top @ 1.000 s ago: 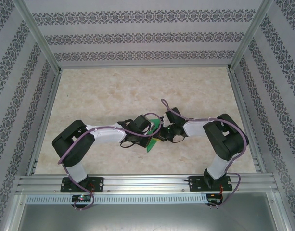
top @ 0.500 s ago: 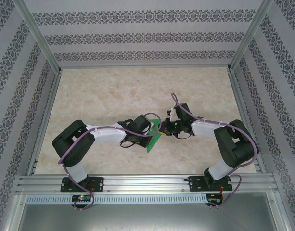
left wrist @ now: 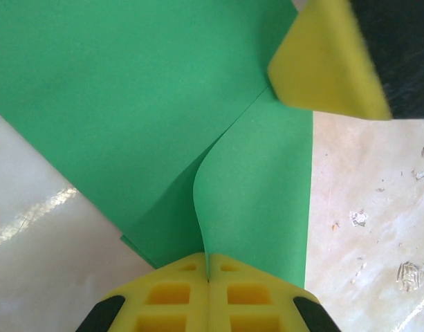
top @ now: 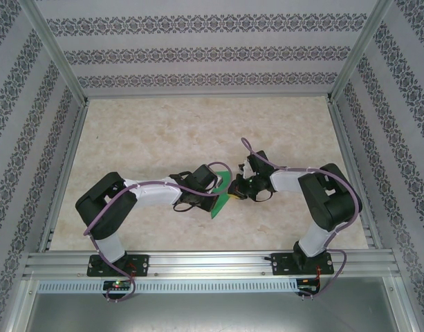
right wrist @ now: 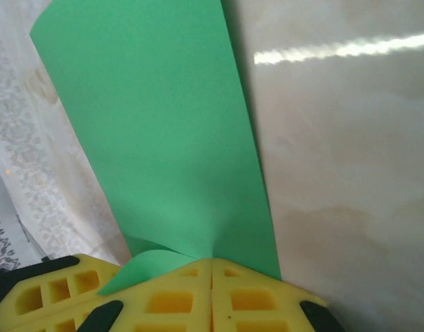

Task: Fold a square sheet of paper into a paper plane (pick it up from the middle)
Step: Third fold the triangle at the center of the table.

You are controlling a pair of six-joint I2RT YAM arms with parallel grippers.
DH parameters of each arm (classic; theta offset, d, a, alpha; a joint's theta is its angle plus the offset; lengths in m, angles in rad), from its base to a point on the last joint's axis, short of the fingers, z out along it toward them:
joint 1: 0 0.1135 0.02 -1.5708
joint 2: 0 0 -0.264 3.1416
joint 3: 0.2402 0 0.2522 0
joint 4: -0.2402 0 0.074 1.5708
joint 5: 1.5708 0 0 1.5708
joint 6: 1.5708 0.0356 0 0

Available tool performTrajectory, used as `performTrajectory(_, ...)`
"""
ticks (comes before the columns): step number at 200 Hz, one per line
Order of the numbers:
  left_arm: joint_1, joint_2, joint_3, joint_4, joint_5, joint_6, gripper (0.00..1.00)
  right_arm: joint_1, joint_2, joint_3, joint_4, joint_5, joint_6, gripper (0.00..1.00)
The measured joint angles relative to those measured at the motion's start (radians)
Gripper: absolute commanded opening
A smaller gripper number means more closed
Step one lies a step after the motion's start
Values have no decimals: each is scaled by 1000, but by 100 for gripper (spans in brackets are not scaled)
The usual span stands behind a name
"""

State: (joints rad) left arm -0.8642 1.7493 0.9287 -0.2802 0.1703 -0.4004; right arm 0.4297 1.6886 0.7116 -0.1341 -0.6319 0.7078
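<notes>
Green paper is pinched by my left gripper alone, and that is where the trouble lies. The sheet (top: 223, 197) sits just beyond the rail (top: 212, 261), about midway along it, over the table (top: 163, 131). It is partly folded, and one loose flap bows up from the layer beneath. I cannot tell whether its lowest corner touches the table.

My left gripper (left wrist: 208, 277) has its jaws pressed together on the side of the sheet toward the rail's left end. My right gripper (right wrist: 212, 266) is shut too and moves over the sheet on the side toward the rail's right end, with no paper in its grip.

With only my left gripper holding the sheet, I judge the main risk to be a tear: if my right gripper drags the paper along the rail, the thin sheet has no slack to give. If my arms drift closer, the bowed flap can buckle and set a crease off the intended line. Twisting my left wrist could wrinkle the paper into a permanent fold. And if my left grip lets go too soon, the layers will slide out of register
</notes>
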Motion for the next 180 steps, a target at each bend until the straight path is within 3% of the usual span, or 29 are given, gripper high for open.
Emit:
performTrajectory(37, 0, 0, 0, 0, 0, 0, 0, 0, -25, 24, -26, 11, 0, 6)
performTrajectory(67, 0, 0, 0, 0, 0, 0, 0, -1, 51, 45, -5, 8, 0, 2)
performTrajectory(110, 0, 0, 0, 1, -1, 0, 0, -6, 58, 46, 26, -6, 1, 6)
performTrajectory(150, 0, 12, 16, -10, -9, -21, 0, 6, -109, -24, 14, 50, 55, 4)
performTrajectory(180, 0, 35, 43, -12, -15, -31, 0, 90, -213, -136, 108, 101, 159, 2)
